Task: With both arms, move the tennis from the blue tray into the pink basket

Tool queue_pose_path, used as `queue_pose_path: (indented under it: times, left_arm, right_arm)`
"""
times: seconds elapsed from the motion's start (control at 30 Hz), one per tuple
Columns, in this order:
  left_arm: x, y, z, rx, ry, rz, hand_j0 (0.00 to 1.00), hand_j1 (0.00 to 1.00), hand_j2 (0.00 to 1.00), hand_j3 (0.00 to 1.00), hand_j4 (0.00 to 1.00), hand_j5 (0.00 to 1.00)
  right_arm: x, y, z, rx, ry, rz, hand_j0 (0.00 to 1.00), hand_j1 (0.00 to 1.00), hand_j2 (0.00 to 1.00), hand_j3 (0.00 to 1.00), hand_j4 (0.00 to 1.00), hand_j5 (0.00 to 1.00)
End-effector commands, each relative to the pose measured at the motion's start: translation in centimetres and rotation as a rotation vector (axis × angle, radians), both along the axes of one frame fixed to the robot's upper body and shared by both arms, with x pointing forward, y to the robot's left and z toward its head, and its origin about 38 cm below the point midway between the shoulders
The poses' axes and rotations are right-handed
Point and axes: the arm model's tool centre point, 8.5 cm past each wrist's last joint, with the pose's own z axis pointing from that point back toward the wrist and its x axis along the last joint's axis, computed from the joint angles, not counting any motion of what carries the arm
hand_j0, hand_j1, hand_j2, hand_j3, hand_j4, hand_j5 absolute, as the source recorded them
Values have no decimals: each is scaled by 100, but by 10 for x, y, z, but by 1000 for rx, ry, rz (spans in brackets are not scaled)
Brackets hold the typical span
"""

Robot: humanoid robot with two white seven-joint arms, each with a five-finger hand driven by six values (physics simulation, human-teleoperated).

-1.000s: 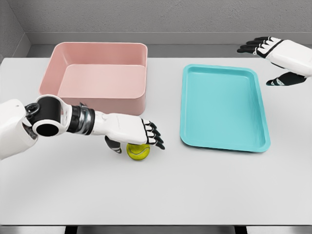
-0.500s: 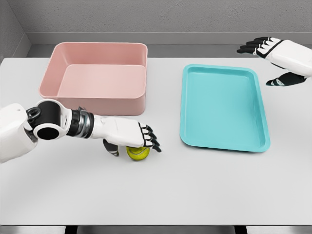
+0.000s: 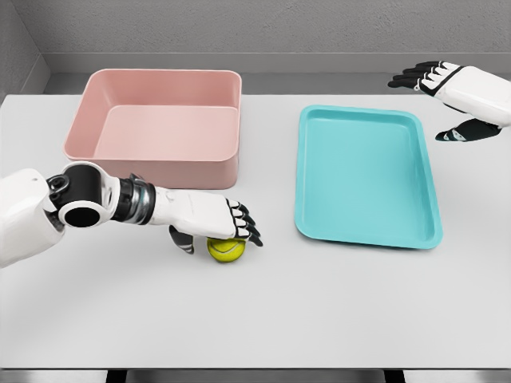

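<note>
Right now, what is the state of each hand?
Left hand: curled over the tennis ball on the table; firm grasp cannot be told.
Right hand: open, holding nothing.

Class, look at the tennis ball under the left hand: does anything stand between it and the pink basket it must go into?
Only the basket's own near wall. The tennis ball sits on the table just in front of the pink basket, under the left hand. Nothing else lies between them; the ball must be lifted over that wall.

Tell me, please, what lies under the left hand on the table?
A yellow-green tennis ball sits on the white table beneath the left hand. Its top is covered by the palm, so contact cannot be confirmed. The thumb reaches down beside it.
</note>
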Motion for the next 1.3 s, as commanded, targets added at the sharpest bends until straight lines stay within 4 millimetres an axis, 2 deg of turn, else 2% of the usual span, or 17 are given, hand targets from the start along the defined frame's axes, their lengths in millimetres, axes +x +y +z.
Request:
queue_pose_path:
  times: [0.0, 0.2, 0.57, 0.8, 0.87, 0.97, 1.0, 1.13, 1.27]
  left_arm:
    - [0, -1, 0, -3, 2, 2, 100, 100, 100, 100, 100, 100]
    - [2, -1, -8, 16, 8, 4, 100, 100, 100, 100, 100, 100]
    - [0, -13, -9, 11, -3, -19, 100, 100, 100, 100, 100, 100]
    - [-1, -12, -11, 12, 4, -14, 100, 100, 100, 100, 100, 100]
    - [-1, -12, -12, 11, 7, -15, 84, 84, 84, 84, 84, 84]
    - [-2, -12, -11, 6, 11, -17, 65, 65, 65, 65, 65, 65]
    - [-1, -11, -12, 8, 11, -14, 63, 63, 63, 63, 63, 63]
    - [-2, -9, -12, 9, 12, -15, 44, 44, 44, 44, 44, 44]
    - [-2, -9, -13, 10, 14, -14, 39, 39, 39, 39, 39, 39]
  right_arm:
    - [0, -1, 1, 6, 0, -2, 100, 100, 100, 100, 100, 100]
    - [0, -1, 0, 10, 0, -2, 100, 100, 100, 100, 100, 100]
    - [0, 0, -1, 11, 0, -2, 100, 100, 100, 100, 100, 100]
    - [-1, -1, -1, 10, 0, -3, 100, 100, 100, 100, 100, 100]
    - [-1, -1, -1, 9, 2, -3, 100, 100, 100, 100, 100, 100]
    - [-1, -1, 0, 10, 0, -3, 100, 100, 100, 100, 100, 100]
    - [0, 0, -1, 11, 0, -2, 100, 100, 100, 100, 100, 100]
    - [-1, -1, 0, 10, 0, -3, 100, 100, 100, 100, 100, 100]
    - [0, 0, -1, 11, 0, -2, 100, 100, 100, 100, 100, 100]
